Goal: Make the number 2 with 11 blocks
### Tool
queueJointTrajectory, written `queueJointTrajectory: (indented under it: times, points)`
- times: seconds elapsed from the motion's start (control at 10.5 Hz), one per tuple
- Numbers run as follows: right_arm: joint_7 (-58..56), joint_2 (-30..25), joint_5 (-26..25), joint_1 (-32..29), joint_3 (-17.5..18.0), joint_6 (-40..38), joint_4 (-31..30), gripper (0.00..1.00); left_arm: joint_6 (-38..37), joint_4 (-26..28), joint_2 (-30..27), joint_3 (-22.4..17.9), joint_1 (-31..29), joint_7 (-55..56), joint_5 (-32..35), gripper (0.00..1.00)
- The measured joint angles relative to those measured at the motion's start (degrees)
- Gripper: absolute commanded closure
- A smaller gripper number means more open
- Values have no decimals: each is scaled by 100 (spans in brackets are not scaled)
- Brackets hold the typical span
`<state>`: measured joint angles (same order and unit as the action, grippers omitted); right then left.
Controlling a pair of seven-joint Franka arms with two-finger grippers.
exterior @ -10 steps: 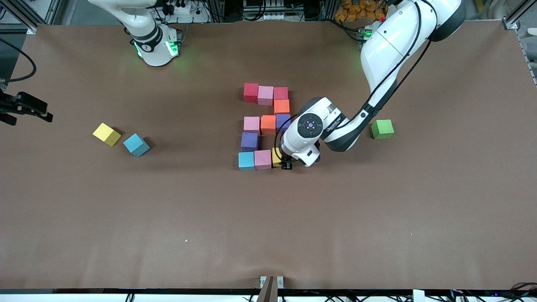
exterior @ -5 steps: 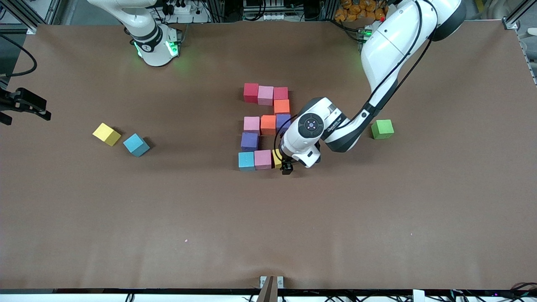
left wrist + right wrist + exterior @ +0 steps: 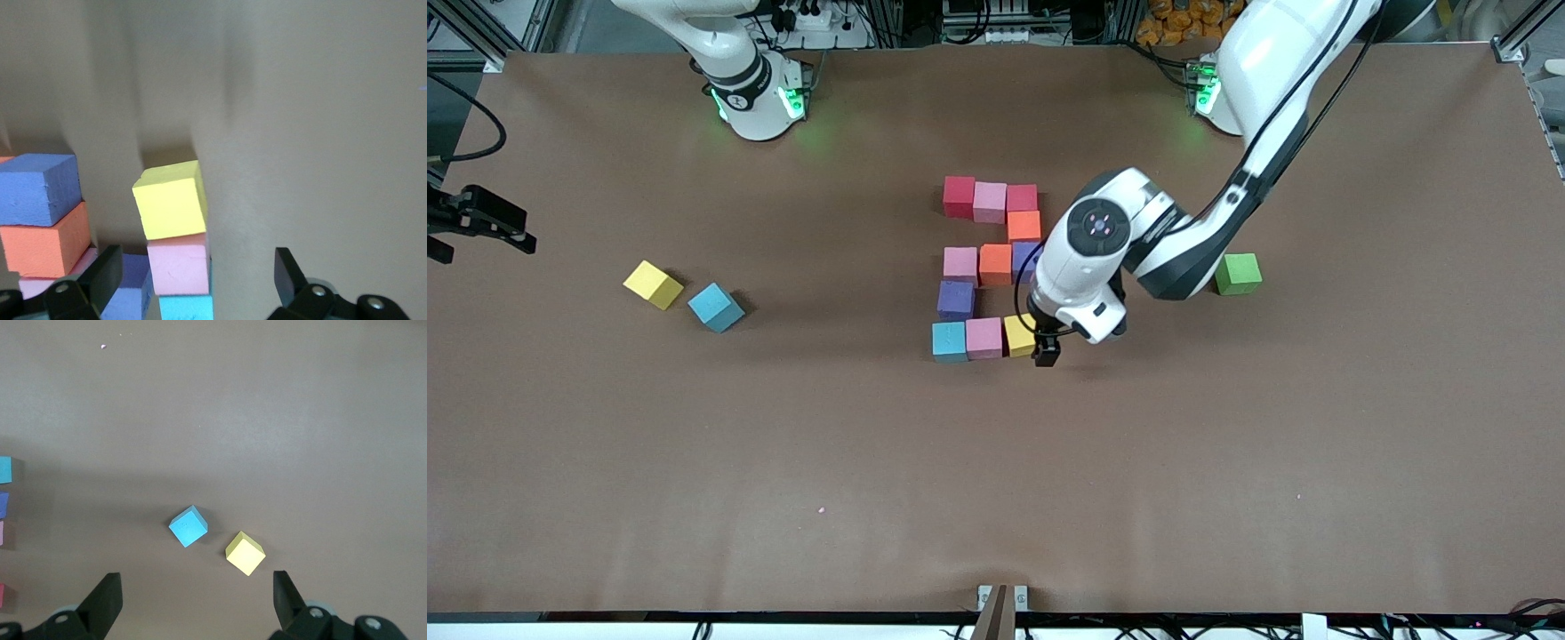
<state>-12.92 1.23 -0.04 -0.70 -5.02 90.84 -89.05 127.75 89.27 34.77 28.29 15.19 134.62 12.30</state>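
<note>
Yellow block released; left gripper has lifted clear.

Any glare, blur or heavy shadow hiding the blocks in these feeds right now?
Front view: even light, no glare; the left gripper and its arm cover part of a purple block. Left wrist view: soft streaked shadows on the table, yellow block sharp. Right wrist view: clear, mild shadows under the loose blue cube.
</note>
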Motion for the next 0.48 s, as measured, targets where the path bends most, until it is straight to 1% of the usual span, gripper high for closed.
queueJointTrajectory:
  times: [0.1, 0.19, 0.29, 0.48]
  points:
    - [41, 1, 0, 1, 1, -31, 11, 0, -91, 1, -173, -34, -72, -349, 4, 0]
    - [171, 0, 2, 5, 1, -185, 47, 0, -272, 1, -305, -58, -217, -967, 6, 0]
    - [299, 0, 3, 21, 2, -426, 95, 0, -487, -4, -418, -83, -415, -1704, 6, 0]
    - [344, 0, 3, 45, 4, -562, 148, 0, -975, -114, -583, -105, -885, -3123, 6, 0]
